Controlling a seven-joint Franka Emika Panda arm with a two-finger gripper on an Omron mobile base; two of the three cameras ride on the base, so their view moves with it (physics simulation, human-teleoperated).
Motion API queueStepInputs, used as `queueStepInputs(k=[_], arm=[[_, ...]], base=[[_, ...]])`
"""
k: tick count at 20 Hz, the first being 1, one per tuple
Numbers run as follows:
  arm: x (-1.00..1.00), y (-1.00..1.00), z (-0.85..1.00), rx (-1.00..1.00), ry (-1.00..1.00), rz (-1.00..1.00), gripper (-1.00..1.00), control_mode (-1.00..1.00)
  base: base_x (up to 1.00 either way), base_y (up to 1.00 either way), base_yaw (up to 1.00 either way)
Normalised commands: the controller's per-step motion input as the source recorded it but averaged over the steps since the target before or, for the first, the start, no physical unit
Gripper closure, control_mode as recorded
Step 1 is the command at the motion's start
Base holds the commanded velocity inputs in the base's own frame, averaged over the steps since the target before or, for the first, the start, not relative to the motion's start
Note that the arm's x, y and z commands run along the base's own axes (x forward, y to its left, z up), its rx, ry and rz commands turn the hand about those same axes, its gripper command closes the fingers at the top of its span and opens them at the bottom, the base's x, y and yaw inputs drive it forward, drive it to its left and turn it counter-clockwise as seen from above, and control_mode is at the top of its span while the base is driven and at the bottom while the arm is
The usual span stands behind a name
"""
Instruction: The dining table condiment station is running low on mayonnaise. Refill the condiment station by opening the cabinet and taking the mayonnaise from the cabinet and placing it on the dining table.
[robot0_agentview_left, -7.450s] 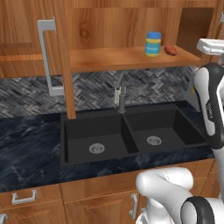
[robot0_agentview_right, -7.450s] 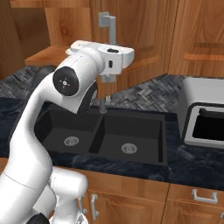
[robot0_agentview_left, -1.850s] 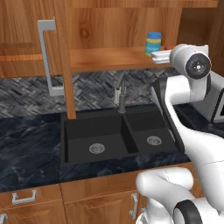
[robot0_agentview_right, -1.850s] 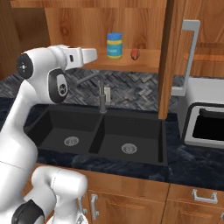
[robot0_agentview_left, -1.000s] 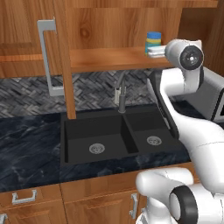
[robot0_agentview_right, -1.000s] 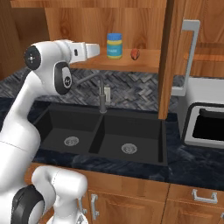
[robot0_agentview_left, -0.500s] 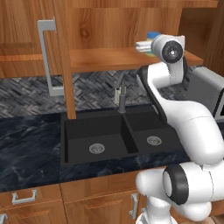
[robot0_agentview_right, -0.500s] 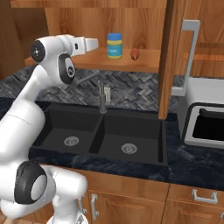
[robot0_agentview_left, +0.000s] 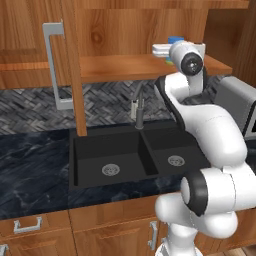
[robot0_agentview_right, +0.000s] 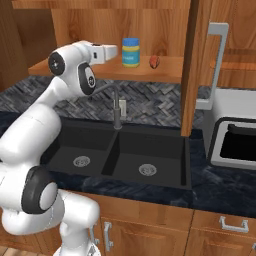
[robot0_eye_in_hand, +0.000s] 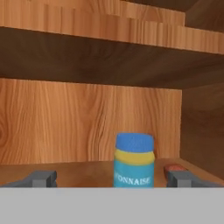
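The mayonnaise (robot0_agentview_right: 131, 52), a small jar with a blue lid and teal label, stands upright on the shelf of the open cabinet (robot0_agentview_right: 172, 72). My gripper (robot0_agentview_right: 114, 51) hovers at shelf height just left of the jar, not touching it. In the hand view the mayonnaise (robot0_eye_in_hand: 134, 161) stands ahead, a little right of centre, and the gripper (robot0_eye_in_hand: 113, 179) is open with its fingertips (robot0_eye_in_hand: 41, 178) spread wide on either side. In the left base view the gripper (robot0_agentview_left: 161, 50) covers most of the mayonnaise (robot0_agentview_left: 175, 39), leaving the blue lid showing. The dining table is out of view.
A small reddish-brown lump (robot0_agentview_right: 154, 61) lies on the shelf right of the jar. Open cabinet doors with bar handles (robot0_agentview_left: 56, 65) (robot0_agentview_right: 215, 65) flank the shelf. Below are the faucet (robot0_agentview_right: 117, 111), a black double sink (robot0_agentview_right: 125, 155) and a grey appliance (robot0_agentview_right: 235, 140) on the counter.
The arm has folded upward and the hand has moved across at shelf level, nearer the jar. The jaws have stayed open. The jar has not moved.
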Motion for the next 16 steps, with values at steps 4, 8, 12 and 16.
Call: queueStepInputs(k=[4, 8, 12, 16], arm=[[0.12, -0.21, 0.00, 0.00, 0.00, 0.00, -1.00, -1.00], [0.18, -0.30, 0.00, 0.00, 0.00, 0.00, -1.00, -1.00], [0.38, -0.20, 0.01, 0.01, 0.06, 0.00, -1.00, -1.00], [0.52, -0.13, 0.04, 0.03, 0.11, 0.00, -1.00, -1.00]], base=[[0.00, 0.00, 0.00], [0.00, 0.00, 0.00], [0.00, 0.00, 0.00], [0.00, 0.00, 0.00]])
